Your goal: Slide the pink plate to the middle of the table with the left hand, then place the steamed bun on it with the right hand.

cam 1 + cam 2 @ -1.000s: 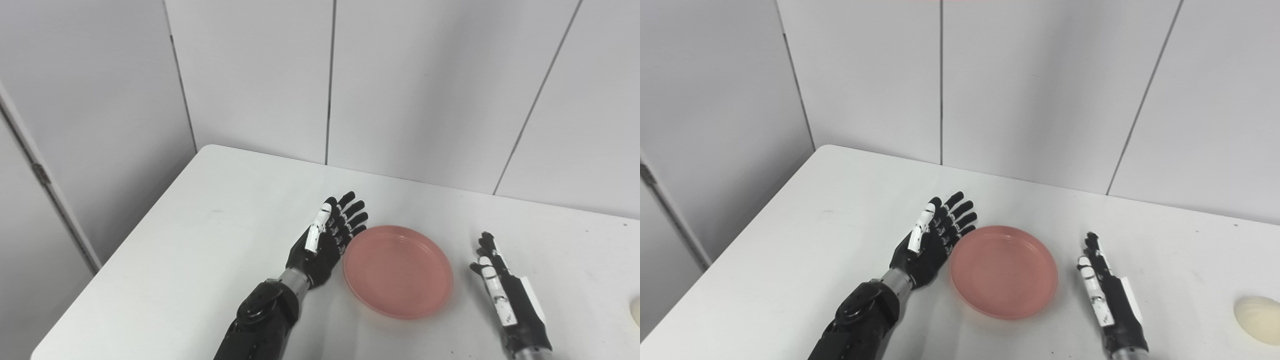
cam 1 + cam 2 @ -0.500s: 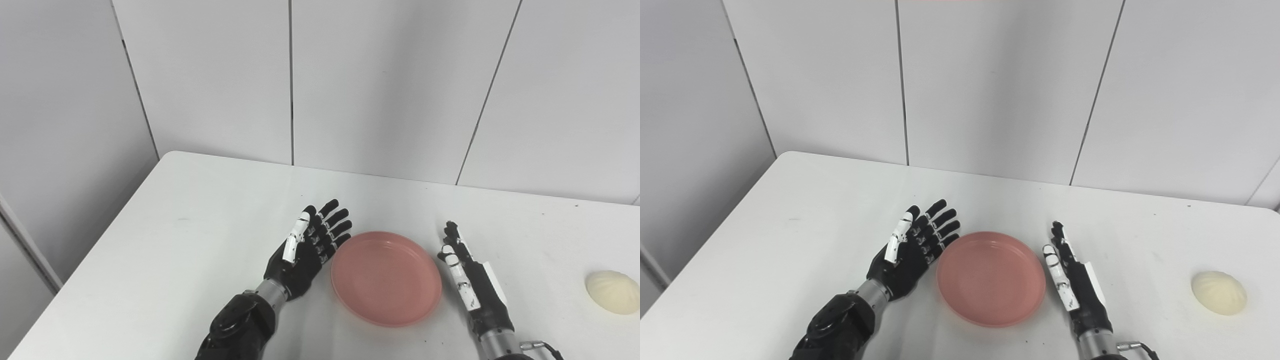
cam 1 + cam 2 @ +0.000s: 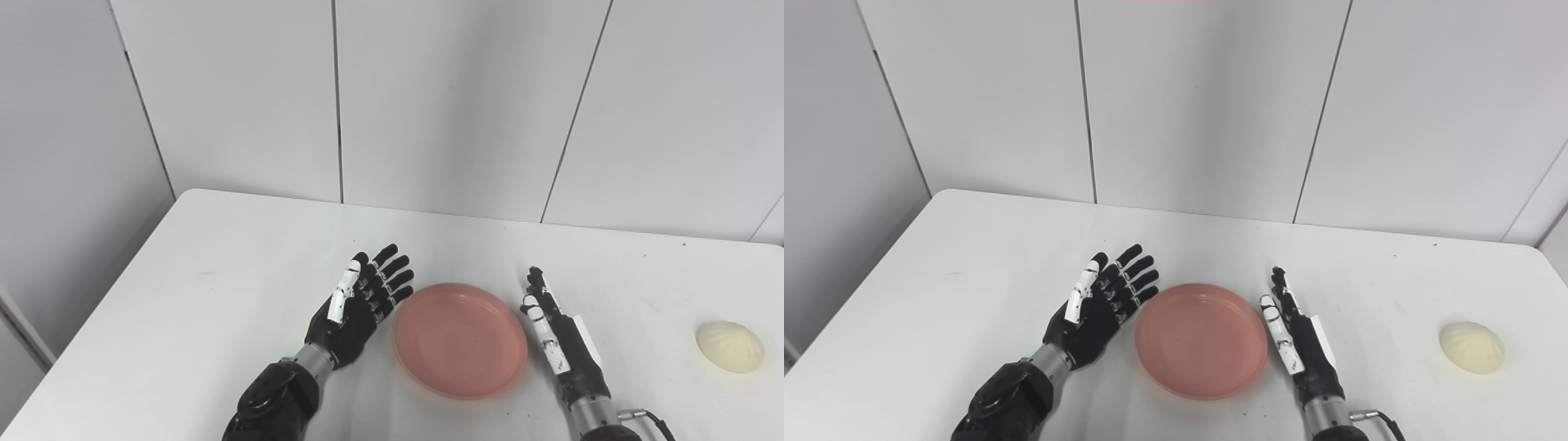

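Observation:
The pink plate (image 3: 460,340) lies flat and empty near the middle of the white table (image 3: 245,257). My left hand (image 3: 361,303) is open, fingers spread, its side close against the plate's left rim. To the plate's right, my right hand (image 3: 560,343) rests open and edge-on, fingers straight, just apart from the rim. A cream steamed bun (image 3: 730,346) sits alone far right on the table; in the right eye view the bun (image 3: 1471,347) is well clear of the right hand (image 3: 1295,337).
Grey wall panels (image 3: 453,104) stand behind the table's far edge. The table's left edge (image 3: 104,294) runs diagonally, with a drop beyond it. A cable (image 3: 1387,422) trails from the right wrist.
The whole picture has shifted left, so the camera turned right and the bun came into full view. The right hand is now closer to the plate, and the left hand slightly farther from it.

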### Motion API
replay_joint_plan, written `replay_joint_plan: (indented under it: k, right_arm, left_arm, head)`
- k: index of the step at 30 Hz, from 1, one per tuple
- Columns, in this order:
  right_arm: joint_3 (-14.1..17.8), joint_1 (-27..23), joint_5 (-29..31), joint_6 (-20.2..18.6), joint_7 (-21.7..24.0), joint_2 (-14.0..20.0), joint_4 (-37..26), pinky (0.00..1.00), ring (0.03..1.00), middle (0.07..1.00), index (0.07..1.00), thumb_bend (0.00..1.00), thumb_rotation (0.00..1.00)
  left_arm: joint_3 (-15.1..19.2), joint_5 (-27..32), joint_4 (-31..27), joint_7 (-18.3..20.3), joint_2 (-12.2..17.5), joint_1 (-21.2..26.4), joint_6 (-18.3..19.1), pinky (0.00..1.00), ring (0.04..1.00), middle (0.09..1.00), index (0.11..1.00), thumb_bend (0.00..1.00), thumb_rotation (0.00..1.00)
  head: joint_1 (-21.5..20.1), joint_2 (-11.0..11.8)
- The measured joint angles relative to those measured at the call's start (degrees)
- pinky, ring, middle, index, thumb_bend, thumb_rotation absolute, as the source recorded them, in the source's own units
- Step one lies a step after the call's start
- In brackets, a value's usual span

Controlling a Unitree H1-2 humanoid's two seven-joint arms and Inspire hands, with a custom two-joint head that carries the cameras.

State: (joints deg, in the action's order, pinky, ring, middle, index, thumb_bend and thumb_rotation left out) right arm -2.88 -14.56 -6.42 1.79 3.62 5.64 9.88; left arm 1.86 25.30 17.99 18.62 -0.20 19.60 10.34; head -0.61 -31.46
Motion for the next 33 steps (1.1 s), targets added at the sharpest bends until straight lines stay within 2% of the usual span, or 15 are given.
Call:
replay_joint_plan:
  k: [3,5,11,12,14,16,19,22,24,28,29,33]
  right_arm:
    - [-0.20,0.01,-1.63,0.27,-1.54,-0.36,-0.20,0.96,0.985,0.989,0.992,0.31,1.00]
    - [-0.23,0.03,-2.48,1.03,-2.32,-0.35,-0.59,0.95,0.977,0.983,0.998,0.39,1.00]
    - [0.12,0.13,-3.89,1.26,-4.37,-0.30,-0.94,0.96,0.975,0.985,0.997,0.44,1.00]
    - [0.30,0.12,-3.91,1.56,-4.73,-0.29,-0.89,0.94,0.966,0.980,0.995,0.47,1.00]
    - [0.72,-0.06,-3.93,2.96,-5.08,-0.14,-0.59,0.93,0.953,0.964,0.982,0.53,1.00]
    - [1.22,-0.59,-4.31,4.90,-6.39,0.33,0.22,0.93,0.947,0.958,0.974,0.55,1.00]
    - [2.01,-1.77,-5.55,6.24,-7.95,1.42,1.90,0.92,0.935,0.956,0.970,0.56,1.00]
    - [2.50,-2.32,-7.57,7.48,-9.46,2.63,2.59,0.88,0.872,0.944,0.971,0.58,1.00]
    - [3.05,-2.35,-8.28,7.45,-9.54,3.43,2.39,0.87,0.883,0.956,0.980,0.56,1.00]
    - [4.19,-2.67,-8.37,7.46,-9.54,4.94,0.07,0.84,0.907,0.971,0.984,0.53,0.94]
    - [4.35,-2.82,-8.85,7.43,-9.61,5.32,-0.50,0.82,0.881,0.957,0.977,0.51,0.94]
    - [4.51,-2.78,-13.23,6.25,-9.88,7.11,-4.45,0.80,0.876,0.938,0.952,0.53,0.86]
  left_arm:
    - [0.02,-0.29,0.49,0.00,0.44,0.21,-0.72,0.93,0.919,0.923,0.913,0.44,1.00]
    - [-0.08,-0.81,0.82,0.00,0.88,0.21,-1.72,0.92,0.917,0.921,0.912,0.44,1.00]
    - [-0.10,-0.99,2.31,0.47,1.76,0.24,-4.86,0.92,0.910,0.917,0.909,0.45,1.00]
    - [-0.11,-0.99,2.59,0.74,1.89,0.31,-5.22,0.92,0.910,0.917,0.909,0.45,1.00]
    - [-0.05,-0.99,2.99,0.83,1.96,0.35,-5.92,0.91,0.903,0.911,0.905,0.46,1.00]
    - [-0.01,-0.99,3.50,0.87,2.00,0.40,-6.82,0.90,0.901,0.911,0.905,0.46,1.00]
    - [0.13,-0.98,4.48,1.17,2.30,0.88,-7.58,0.90,0.900,0.911,0.906,0.46,1.00]
    - [0.31,-0.98,5.71,1.53,3.09,1.59,-8.40,0.89,0.894,0.903,0.894,0.47,1.00]
    - [0.40,-0.98,6.66,1.98,3.82,2.07,-8.96,0.89,0.894,0.904,0.895,0.47,1.00]
    - [0.58,-0.97,7.97,2.68,4.54,2.68,-9.56,0.89,0.891,0.902,0.896,0.48,1.00]
    - [0.60,-0.97,8.43,2.88,4.56,2.90,-9.79,0.87,0.885,0.897,0.891,0.48,1.00]
    - [0.61,-0.98,10.49,3.45,4.68,3.88,-10.87,0.86,0.872,0.885,0.875,0.50,1.00]
  head:
    - [-0.71,0.18]
    - [-2.37,0.53]
    - [-3.96,0.79]
    - [-5.79,1.05]
    - [-6.76,1.23]
    - [-6.77,1.23]
    - [-8.78,1.76]
    - [-10.20,2.02]
    - [-11.69,2.20]
    - [-13.36,2.55]
    - [-13.36,2.55]
    - [-15.30,2.99]
